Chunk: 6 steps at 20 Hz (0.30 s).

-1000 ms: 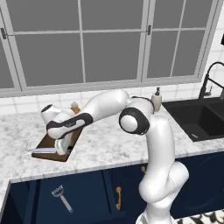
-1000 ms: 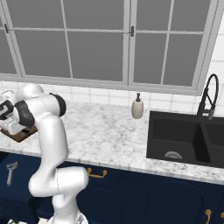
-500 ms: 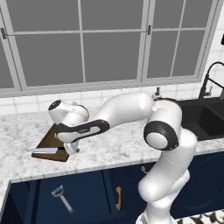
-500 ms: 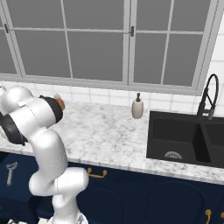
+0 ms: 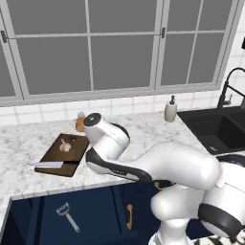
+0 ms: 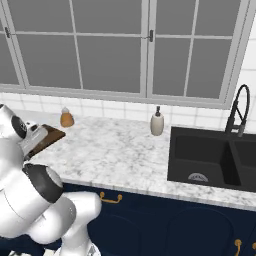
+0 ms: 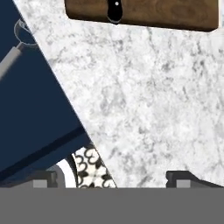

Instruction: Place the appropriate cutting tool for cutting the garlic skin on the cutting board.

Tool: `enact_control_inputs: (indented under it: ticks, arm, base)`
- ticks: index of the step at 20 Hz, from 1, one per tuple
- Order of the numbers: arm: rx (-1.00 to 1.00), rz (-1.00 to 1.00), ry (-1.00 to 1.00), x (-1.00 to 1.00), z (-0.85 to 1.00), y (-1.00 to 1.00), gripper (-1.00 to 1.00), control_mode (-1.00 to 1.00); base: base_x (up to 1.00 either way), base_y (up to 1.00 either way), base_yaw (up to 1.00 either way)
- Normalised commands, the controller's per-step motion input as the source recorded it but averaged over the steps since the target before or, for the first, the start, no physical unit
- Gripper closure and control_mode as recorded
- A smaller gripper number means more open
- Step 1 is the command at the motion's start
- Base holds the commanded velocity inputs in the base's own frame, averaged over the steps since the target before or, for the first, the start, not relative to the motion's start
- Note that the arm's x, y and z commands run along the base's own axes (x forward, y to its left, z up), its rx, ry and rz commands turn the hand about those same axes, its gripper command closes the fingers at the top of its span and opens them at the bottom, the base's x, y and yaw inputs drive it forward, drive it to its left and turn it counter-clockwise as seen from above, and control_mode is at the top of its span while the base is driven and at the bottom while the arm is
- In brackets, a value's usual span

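Note:
The dark brown cutting board (image 5: 67, 152) lies on the marble counter at the left. On its near edge rests the knife (image 5: 51, 164), silver blade pointing left, black handle to the right. The small pale garlic (image 5: 65, 146) sits on the board's far part. In the hand view my gripper (image 7: 113, 178) is open, its fingertips (image 7: 43, 177) wide apart with nothing between them. It hovers over bare marble, a short way back from the cutting board (image 7: 175, 13) and the knife's handle end (image 7: 114, 11).
An orange-brown jar (image 5: 80, 122) stands behind the board. A soap dispenser (image 5: 170, 109) and the black sink (image 5: 220, 127) lie to the right. A toothed silver utensil (image 5: 67, 215) lies below the counter's front edge. My folded arm (image 5: 143, 162) crowds the counter beside the board.
The knife now lies free on the board. My arm has pulled back from the board toward the right and folded up, with the fingers apart.

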Motion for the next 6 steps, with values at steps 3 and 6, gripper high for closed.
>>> enact_control_inputs:
  ticks: [3, 6]
  arm:
    - [0.22, -0.06, -0.08, -0.08, 0.66, -0.66, -1.0, -1.0]
    - [0.2, -0.03, -0.03, 0.0, 0.74, -0.63, -1.0, -1.0]
  base:
    - [0.0, 0.0, 0.0]
    - [0.0, 0.0, 0.0]
